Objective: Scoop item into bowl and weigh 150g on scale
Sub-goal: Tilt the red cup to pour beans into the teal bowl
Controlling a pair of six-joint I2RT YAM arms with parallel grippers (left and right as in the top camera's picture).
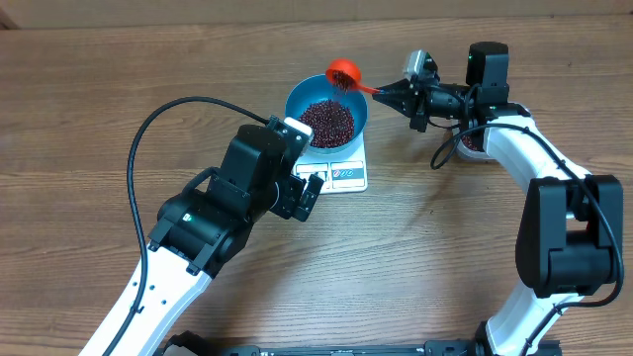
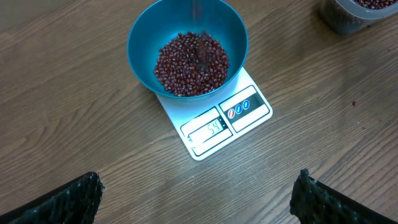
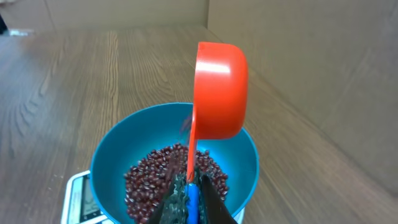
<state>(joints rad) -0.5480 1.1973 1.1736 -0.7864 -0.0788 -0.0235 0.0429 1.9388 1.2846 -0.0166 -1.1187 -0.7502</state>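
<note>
1. So, the right end effector (image 3: 189, 200) is clamped tight on the handle of an orange scoop (image 3: 221, 87), fingers pinched down on it with no gap we can see.
2. We see the scoop tipped over on its side just above the far rim of the blue bowl (image 3: 115, 155), with its back facing the right wrist camera.
3. The dark red beans (image 2: 191, 64) sit in a loose heap in the bottom of the bowl, filling it maybe a third of the way up the walls.
4. There's a blurry streak over the heap in both wrist views, right under the scoop, which looks to us like beans in mid-fall.
5. The bowl stands on the white scale (image 2: 249, 109), covering its back part, so only the front edge with the display (image 2: 208, 129) and label panels sticks out.
6. We read the display as something like 54, though the digits are small.
7. The left end effector (image 2: 196, 199) is spread wide and holding nothing, hanging over the table (image 2: 74, 124) on the near side of the scale and looking down at it.
8. A clear tub (image 2: 354, 12) with more beans sits off to the right, apart from the scale and partly hidden under the right arm in the overhead view.
9. One stray bean-sized speck lies on the table near that tub.
</note>
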